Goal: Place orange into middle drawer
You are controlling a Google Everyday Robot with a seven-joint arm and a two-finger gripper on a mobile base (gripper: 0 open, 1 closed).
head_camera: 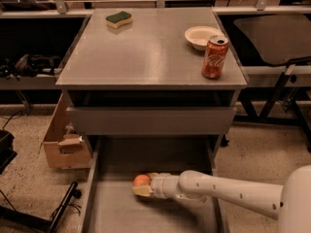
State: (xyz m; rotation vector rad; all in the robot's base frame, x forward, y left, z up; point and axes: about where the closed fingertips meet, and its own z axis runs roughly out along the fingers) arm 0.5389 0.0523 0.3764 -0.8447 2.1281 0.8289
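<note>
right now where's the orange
In the camera view, lower centre-left: the orange is held in the gripper inside the pulled-out middle drawer, below the closed drawer front.

This looks like a robot lab or workshop: a grey metal drawer cabinet (146, 52) on speckled floor (29, 178) among black-framed benches (272, 71), loose black cables (57, 211) and an open cardboard box (60, 148), with the white arm's two-finger gripper (142, 185) clasping a small round orange (141, 179) over the shallow grey middle drawer (116, 215).

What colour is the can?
The can is red, camera view; the gripper holds the orange over the drawer.
</note>
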